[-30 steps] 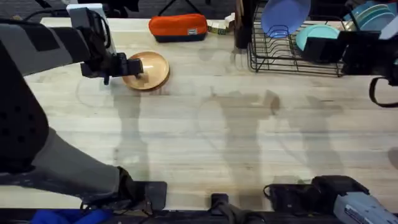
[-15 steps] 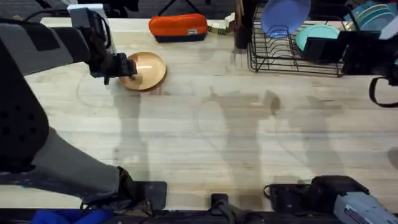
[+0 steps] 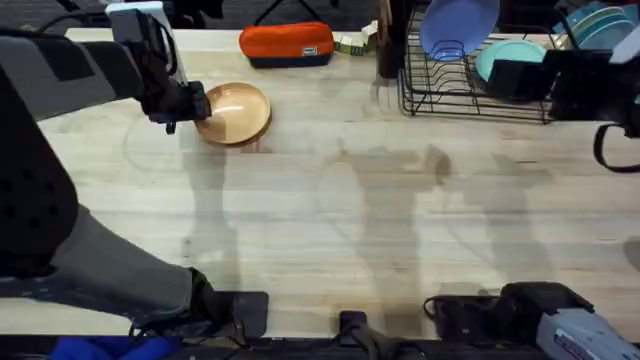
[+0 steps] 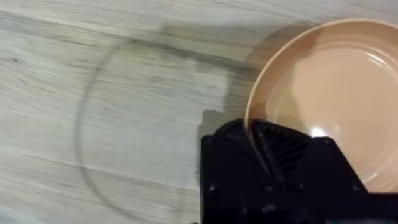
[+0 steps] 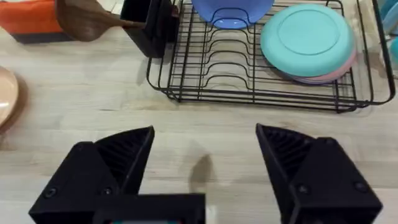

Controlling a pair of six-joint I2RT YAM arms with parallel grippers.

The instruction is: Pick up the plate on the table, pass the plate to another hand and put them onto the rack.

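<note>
Pale plank worktop [image 3: 340,210] carries the orange-tan plate [image 3: 238,112] at its far left, near a red pouch [image 3: 286,44]. Left hand [image 3: 200,106] pinches the plate's near rim. Right hand [image 5: 202,163] hangs wide and empty before the black rack [image 5: 261,81] holding blue and teal plates.

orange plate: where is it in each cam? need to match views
Overhead: the orange plate sits upper left, left gripper on its rim.
Left wrist: upper right, rim pinched between the fingers.
Right wrist: sliver at the left edge.
Shared landmark: wooden table.
</note>
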